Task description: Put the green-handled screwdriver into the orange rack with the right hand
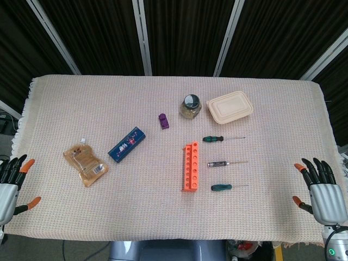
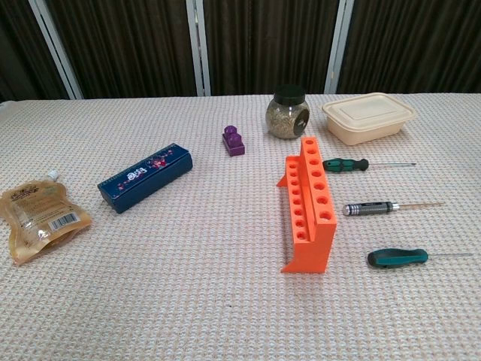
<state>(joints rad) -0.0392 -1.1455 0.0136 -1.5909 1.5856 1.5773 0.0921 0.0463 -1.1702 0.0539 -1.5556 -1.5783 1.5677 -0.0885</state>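
Note:
An orange rack (image 1: 190, 166) (image 2: 307, 203) with a row of holes stands mid-table. Right of it lie three screwdrivers, tips pointing right. A green-handled screwdriver (image 1: 213, 138) (image 2: 346, 164) is the farthest one. A black and silver one (image 1: 220, 162) (image 2: 370, 207) lies in the middle. Another green-handled screwdriver (image 1: 221, 187) (image 2: 397, 258) is nearest. My right hand (image 1: 322, 191) hovers at the table's near right edge, fingers spread, holding nothing, well right of the screwdrivers. My left hand (image 1: 11, 187) is at the near left edge, also spread and empty. Neither hand shows in the chest view.
A glass jar (image 1: 190, 106) (image 2: 287, 112) and a beige lidded box (image 1: 230, 107) (image 2: 369, 117) stand behind the rack. A purple block (image 1: 163, 120) (image 2: 233, 141), a dark blue box (image 1: 127, 144) (image 2: 145, 177) and a brown pouch (image 1: 85, 163) (image 2: 37, 213) lie to the left.

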